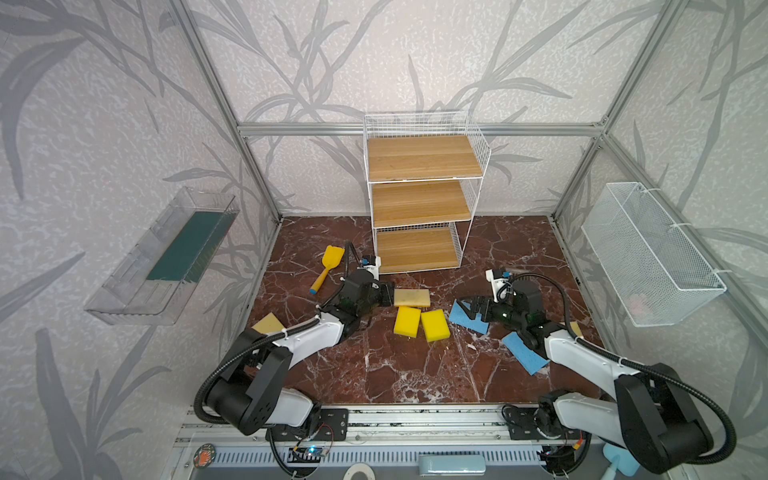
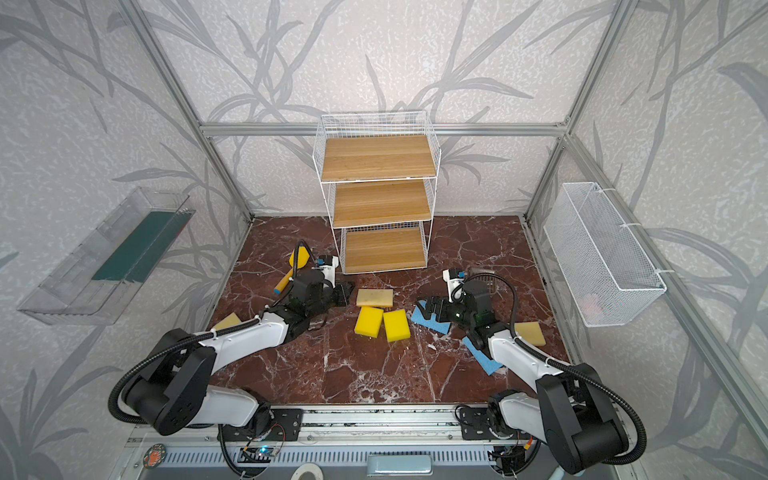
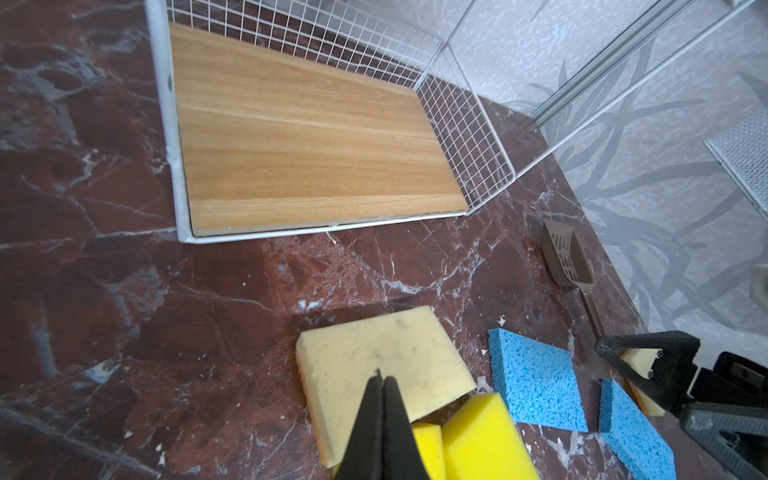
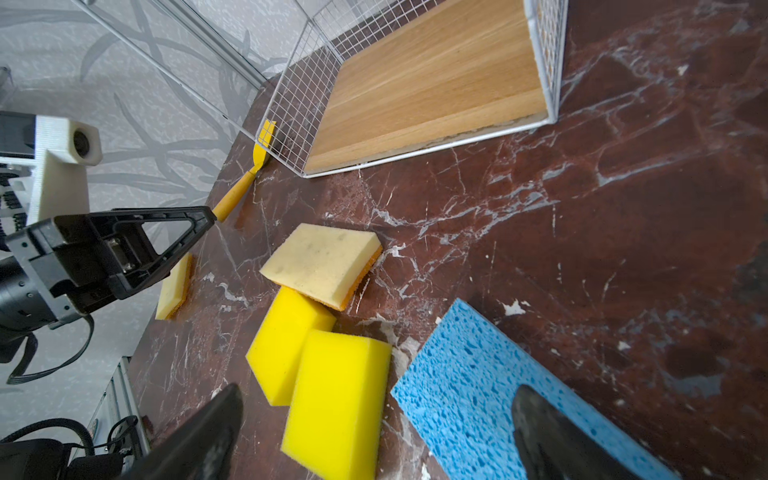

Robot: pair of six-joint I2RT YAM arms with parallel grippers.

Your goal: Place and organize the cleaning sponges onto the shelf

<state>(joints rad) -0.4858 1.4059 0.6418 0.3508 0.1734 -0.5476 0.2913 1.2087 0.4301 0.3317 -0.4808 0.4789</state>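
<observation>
Left fingers press together empty over the beige sponge, right fingers spread above a blue sponge: light, squashy foam, probably best pinched across its narrow sides.

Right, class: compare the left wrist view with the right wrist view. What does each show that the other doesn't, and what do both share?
Only the left wrist view: the brown slotted scoop, a second blue sponge and the white mesh basket.
Only the right wrist view: the yellow toy shovel and an orange-backed sponge lying apart from the cluster.
Both: the shelf with its bare bottom board, the beige-topped sponge, two yellow sponges and one blue sponge, all on the marble floor.
</observation>
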